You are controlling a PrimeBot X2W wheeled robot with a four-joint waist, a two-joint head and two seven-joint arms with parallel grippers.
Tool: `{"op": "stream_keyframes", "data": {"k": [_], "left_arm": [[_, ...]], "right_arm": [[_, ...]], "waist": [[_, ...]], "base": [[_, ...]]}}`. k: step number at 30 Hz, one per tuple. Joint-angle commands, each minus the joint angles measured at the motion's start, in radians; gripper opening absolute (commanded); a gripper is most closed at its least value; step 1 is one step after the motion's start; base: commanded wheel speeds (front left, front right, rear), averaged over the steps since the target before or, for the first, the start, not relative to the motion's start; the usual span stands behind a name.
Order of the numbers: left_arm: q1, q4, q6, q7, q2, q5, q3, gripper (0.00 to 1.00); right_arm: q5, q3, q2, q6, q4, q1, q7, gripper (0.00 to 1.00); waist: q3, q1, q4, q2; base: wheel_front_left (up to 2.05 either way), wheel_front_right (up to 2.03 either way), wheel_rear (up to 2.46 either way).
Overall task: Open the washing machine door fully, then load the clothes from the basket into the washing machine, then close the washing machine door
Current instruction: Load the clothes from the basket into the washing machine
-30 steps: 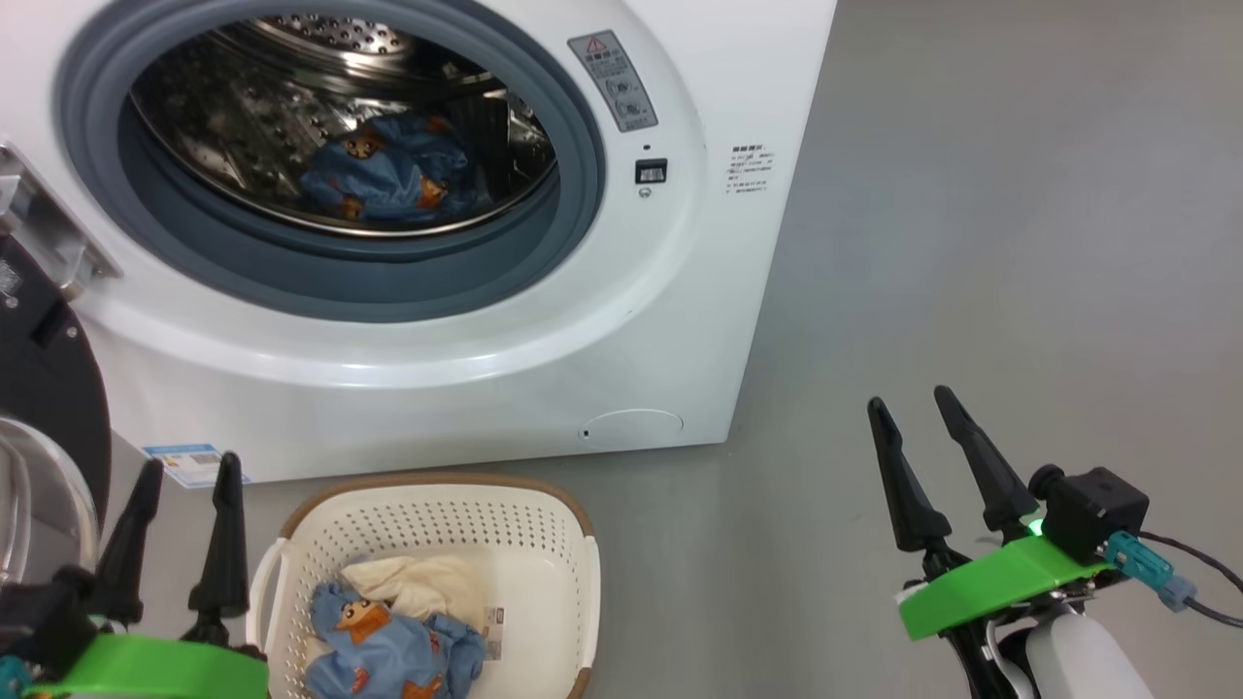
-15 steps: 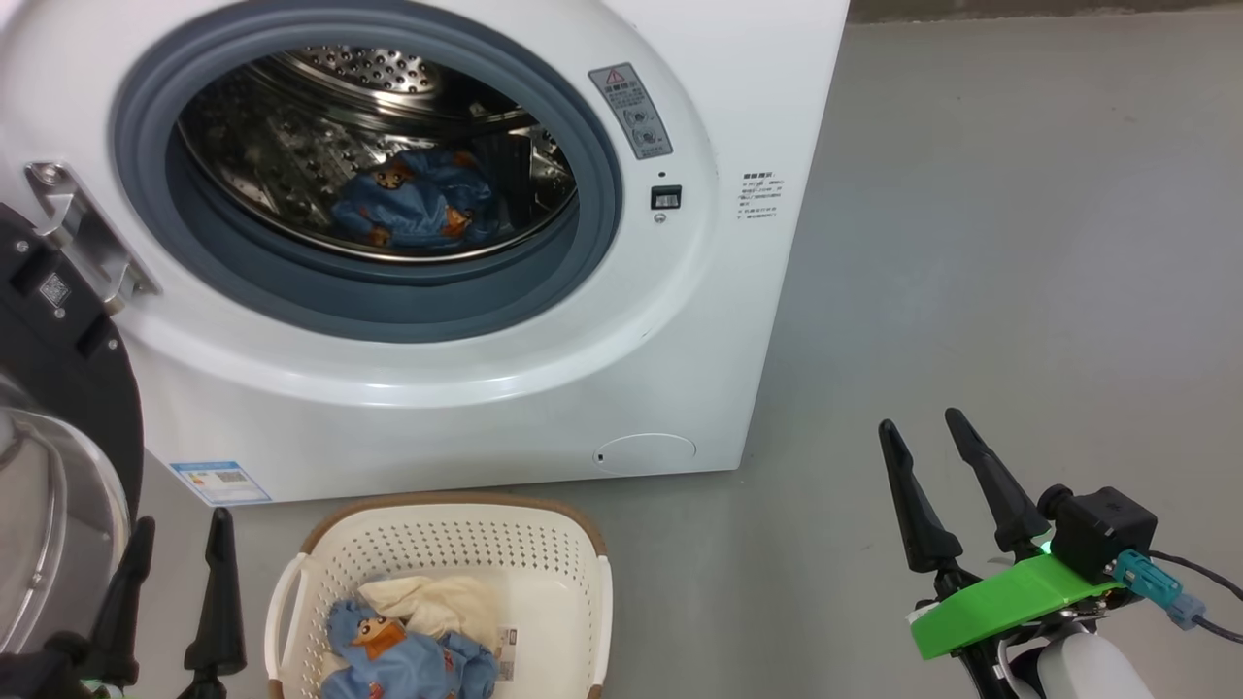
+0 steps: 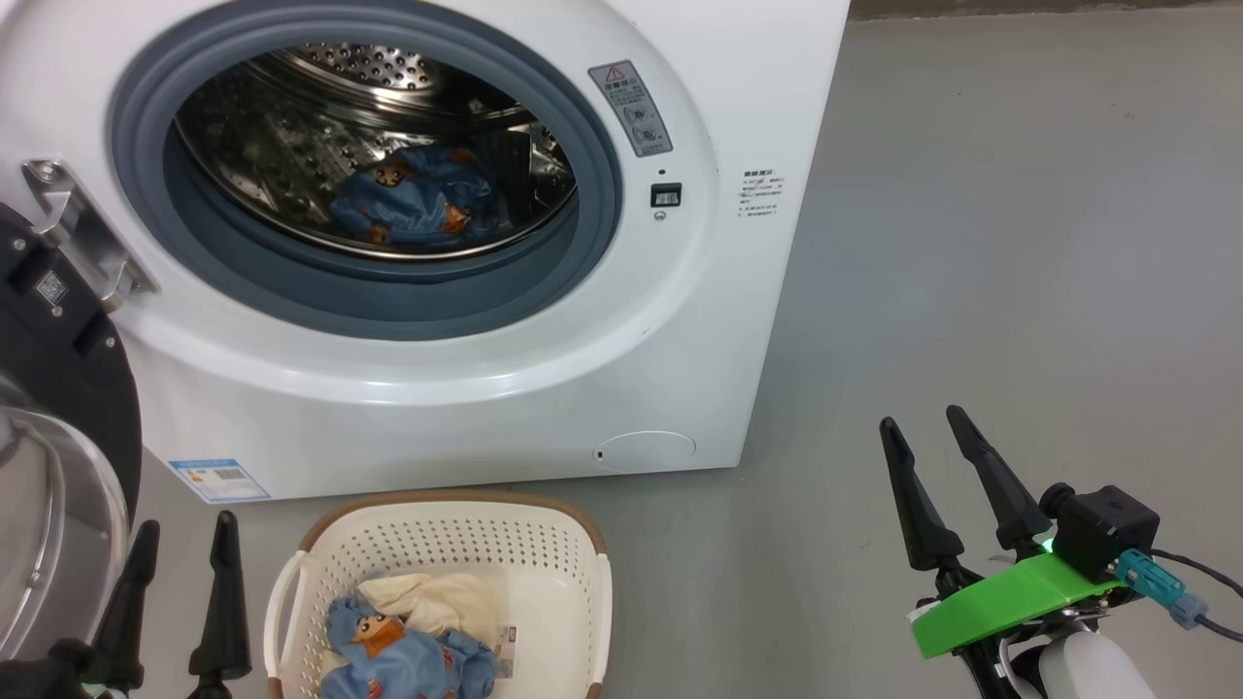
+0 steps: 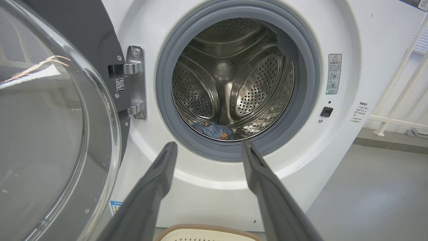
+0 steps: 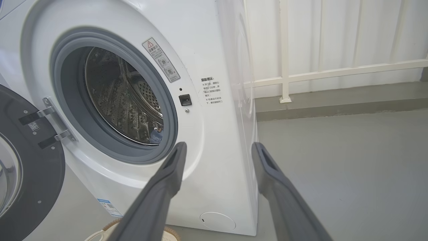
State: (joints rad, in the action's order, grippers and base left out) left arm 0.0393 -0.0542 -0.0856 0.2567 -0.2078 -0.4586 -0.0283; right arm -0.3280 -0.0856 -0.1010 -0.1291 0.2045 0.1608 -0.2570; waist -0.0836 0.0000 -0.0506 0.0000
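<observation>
**Now: door open, both claws empty**

Upper left of the head view, the washing machine [image 3: 680, 320] is standing with the washing machine door [image 3: 58, 388] hanging open at the left edge and a blue garment [image 3: 418, 199] lying in the drum [image 3: 282, 146]. At bottom centre the basket [image 3: 594, 602] is holding the clothes [image 3: 408, 646]. Lower left, the left gripper [image 3: 186, 524] is hovering just beside the basket, fingers spread, gripping nothing. Lower right, the right gripper [image 3: 921, 418] is hovering, likewise spread and empty.
</observation>
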Motion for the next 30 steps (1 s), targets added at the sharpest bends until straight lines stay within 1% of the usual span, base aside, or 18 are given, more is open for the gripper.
{"op": "stream_keyframes", "data": {"k": [1, 20, 30], "left_arm": [[-0.012, 0.028, -0.012, 0.005, -0.010, 0.012, 0.045, 1.00], [-0.019, 0.019, -0.027, 0.005, 0.010, 0.030, 0.062, 1.00], [-0.030, 0.007, -0.033, 0.005, 0.009, 0.029, 0.067, 1.00]], "right_arm": [[-0.001, -0.023, -0.007, -0.002, -0.027, 0.004, -0.005, 1.00], [0.007, -0.018, -0.007, -0.002, -0.023, 0.009, -0.005, 1.00], [0.016, -0.011, -0.001, -0.002, -0.027, 0.012, -0.005, 1.00]], "waist": [[0.000, 0.0000, -0.001, 0.0000], [-0.007, 0.0000, -0.006, 0.0000], [-0.038, 0.0000, -0.011, 0.0000]], "base": [[0.00, 0.00, 0.00], [0.00, 0.00, 0.00], [0.00, 0.00, 0.00]]}}
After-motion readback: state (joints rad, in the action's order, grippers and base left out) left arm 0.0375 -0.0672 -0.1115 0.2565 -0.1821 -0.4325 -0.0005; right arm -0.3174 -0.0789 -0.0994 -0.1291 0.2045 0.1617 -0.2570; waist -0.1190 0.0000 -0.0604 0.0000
